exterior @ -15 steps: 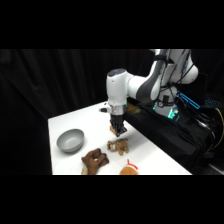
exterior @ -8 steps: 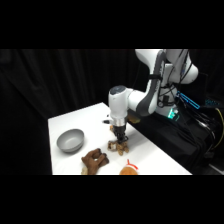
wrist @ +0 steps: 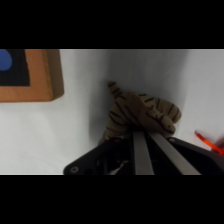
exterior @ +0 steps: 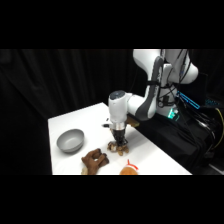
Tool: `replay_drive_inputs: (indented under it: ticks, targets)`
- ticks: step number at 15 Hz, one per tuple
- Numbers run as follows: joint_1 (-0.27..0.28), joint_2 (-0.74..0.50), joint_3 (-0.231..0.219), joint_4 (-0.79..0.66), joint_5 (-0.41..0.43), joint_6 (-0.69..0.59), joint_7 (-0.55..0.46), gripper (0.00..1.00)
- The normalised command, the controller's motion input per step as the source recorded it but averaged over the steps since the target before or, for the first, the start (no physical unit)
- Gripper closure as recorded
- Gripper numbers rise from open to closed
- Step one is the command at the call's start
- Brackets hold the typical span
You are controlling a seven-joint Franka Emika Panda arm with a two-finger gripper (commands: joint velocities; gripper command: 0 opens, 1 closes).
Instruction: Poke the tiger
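Since a second ago the gripper (exterior: 118, 142) has come down onto the tiger (wrist: 141, 116), its clenched fingers (wrist: 142, 152) pressing the toy's back. Tan plush with dark brown stripes, it lies on the white bench (exterior: 65, 122) between the dark-brown plush (exterior: 95, 160) and wooden block (wrist: 30, 75).

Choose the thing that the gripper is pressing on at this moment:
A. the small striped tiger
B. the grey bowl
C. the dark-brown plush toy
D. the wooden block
A. In the wrist view the shut fingers meet the tiger, and in the side view the gripper stands right on it, apart from the grey bowl and the dark-brown plush toy.
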Motion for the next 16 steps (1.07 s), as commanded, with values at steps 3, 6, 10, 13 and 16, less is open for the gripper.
replay_drive_inputs:
  ticks: [3, 6, 10, 13, 16]
  targets:
    - [0.136, -0.18, -0.069, -0.08, -0.071, -0.13, 0.1, 0.97]
    - [0.127, -0.41, -0.077, -0.15, -0.104, -0.27, 0.13, 0.97]
    - [0.039, -0.47, -0.017, -0.12, -0.059, -0.34, 0.09, 0.6]
    - [0.009, -0.47, 0.005, -0.1, -0.06, -0.31, 0.09, 0.36]
    - [0.0, -0.42, 0.016, -0.05, -0.084, -0.31, 0.12, 0.11]
